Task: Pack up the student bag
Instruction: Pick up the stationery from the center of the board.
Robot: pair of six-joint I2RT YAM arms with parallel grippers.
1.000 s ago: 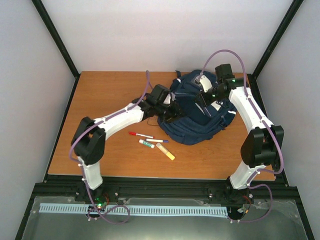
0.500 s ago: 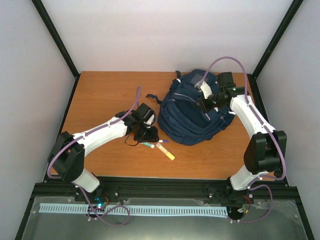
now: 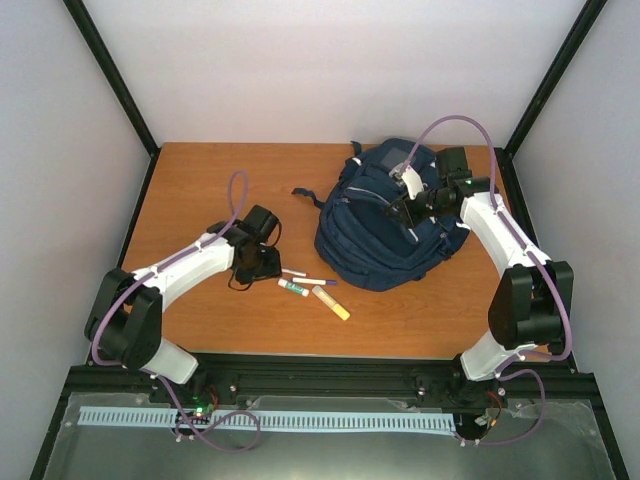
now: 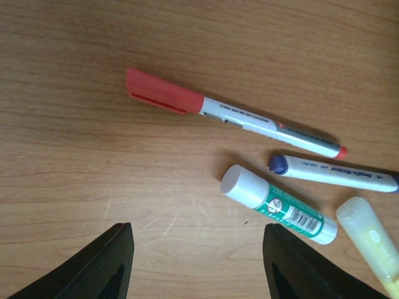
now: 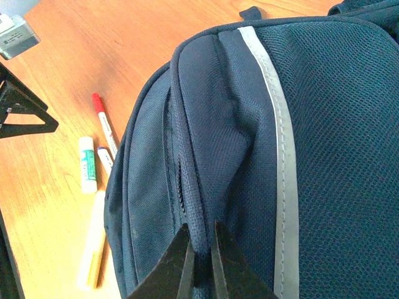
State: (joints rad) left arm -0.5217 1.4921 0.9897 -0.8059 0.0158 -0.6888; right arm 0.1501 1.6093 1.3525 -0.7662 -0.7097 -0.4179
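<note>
On the counter (image 3: 200,180) we count one red-capped pen (image 4: 230,115), one blue-capped pen (image 4: 333,174), one glue stick (image 4: 277,204) and one yellow stick (image 4: 371,240). Our left pincer (image 4: 194,249) hangs released above them. Our right pincer (image 5: 199,249) pinches a seam of the one student bag (image 3: 385,225), back right.

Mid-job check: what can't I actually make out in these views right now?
Top view: left gripper partly hides the red-capped marker.
Left wrist view: yellow stick cut off by the frame edge; marker print too small to read.
Right wrist view: right gripper covers the student bag fold it pinches, so any zipper pull there is hidden.
Bag's inside: shown in no view.
</note>
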